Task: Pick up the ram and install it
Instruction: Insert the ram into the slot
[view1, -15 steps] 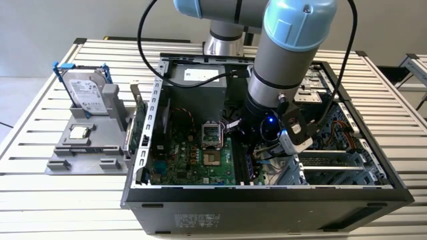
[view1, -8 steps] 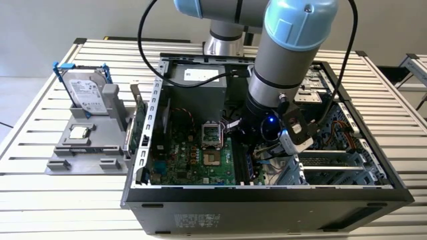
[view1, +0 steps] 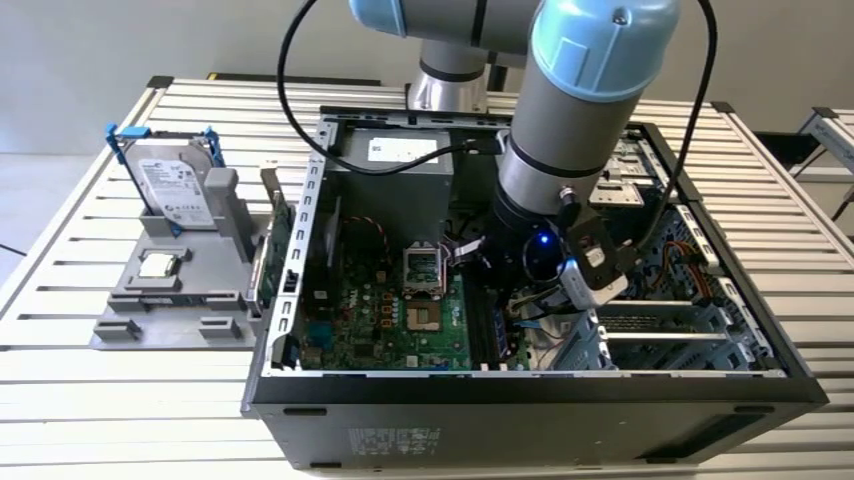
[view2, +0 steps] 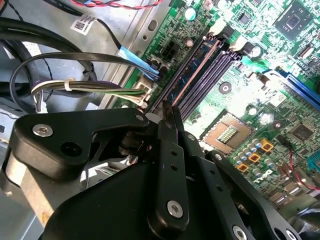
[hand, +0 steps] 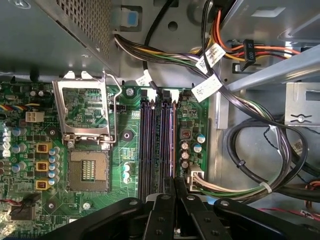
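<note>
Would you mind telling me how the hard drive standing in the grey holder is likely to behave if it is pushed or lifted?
The hard drive is a metal-faced box, so probably rigid and heavy for its size. It stands on edge in the grey holder, so a sideways push might tip it. Its blue frame likely offers grip.
</note>
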